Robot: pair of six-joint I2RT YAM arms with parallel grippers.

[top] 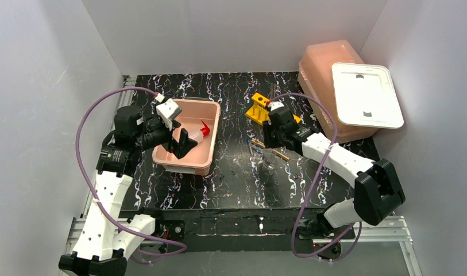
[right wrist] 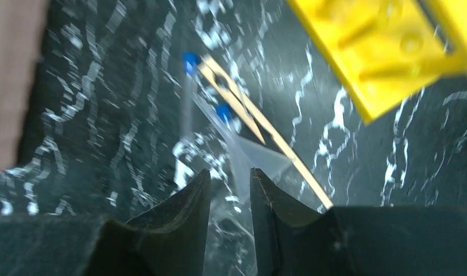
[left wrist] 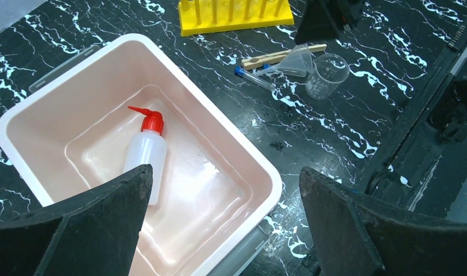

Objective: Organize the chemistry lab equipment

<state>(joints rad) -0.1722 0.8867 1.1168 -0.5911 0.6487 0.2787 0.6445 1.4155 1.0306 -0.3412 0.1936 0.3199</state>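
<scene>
A small white bottle with a red cap [left wrist: 146, 152] lies inside the pink tub [left wrist: 231, 138]. My left gripper [left wrist: 224, 172] hangs wide open above the tub's near corner, holding nothing. On the black table lie a clear funnel [left wrist: 294, 60], a small clear beaker [left wrist: 327, 75], a wooden clamp [left wrist: 282, 56] and a blue-capped tube [left wrist: 254, 77]. Behind them stands the yellow rack [top: 258, 109]. My right gripper [right wrist: 230, 175] hovers just over the funnel [right wrist: 257, 155], jaws a narrow gap apart with nothing gripped. The right wrist view is blurred.
A large pink tub [top: 323, 63] lies upside down at the back right with a white lid [top: 366, 95] resting on it. White walls close in the table on three sides. The smaller pink tub [top: 211, 149] sits left of centre.
</scene>
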